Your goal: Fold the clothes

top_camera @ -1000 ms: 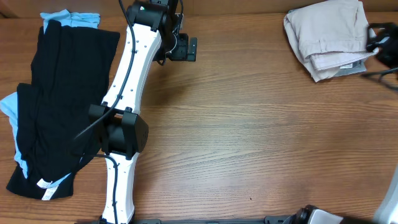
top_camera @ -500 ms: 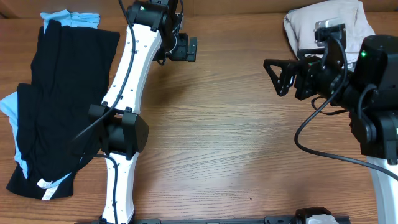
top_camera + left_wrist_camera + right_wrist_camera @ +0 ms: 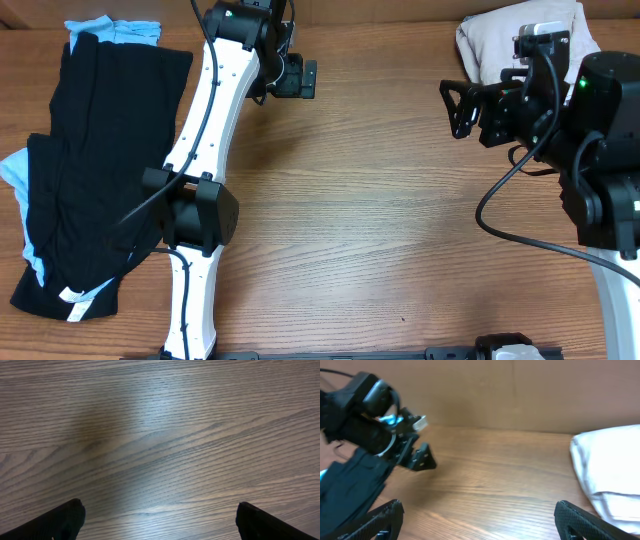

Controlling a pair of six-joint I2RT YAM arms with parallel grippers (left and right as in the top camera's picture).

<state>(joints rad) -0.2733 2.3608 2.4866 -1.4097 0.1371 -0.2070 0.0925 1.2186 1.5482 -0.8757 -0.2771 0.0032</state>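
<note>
The beige shorts (image 3: 492, 45) lie folded in a pile at the table's back right corner, partly hidden under my right arm. They show pale at the right edge of the right wrist view (image 3: 612, 467). My right gripper (image 3: 460, 106) is open and empty, just left of the pile above bare wood, pointing left; its fingers show wide apart in the right wrist view (image 3: 477, 520). My left gripper (image 3: 306, 78) is open and empty at the back middle of the table, far from the shorts. The left wrist view (image 3: 157, 520) shows only bare wood between its fingers.
A black garment (image 3: 100, 150) lies at the far left over light-blue jeans (image 3: 112, 28). My left arm (image 3: 205, 130) stretches from the front edge to the back. A brown wall (image 3: 520, 390) stands behind the table.
My right arm swung in from the right edge over the shorts pile, reached left, then drew back slightly right and toward the back. The left arm has not moved.
</note>
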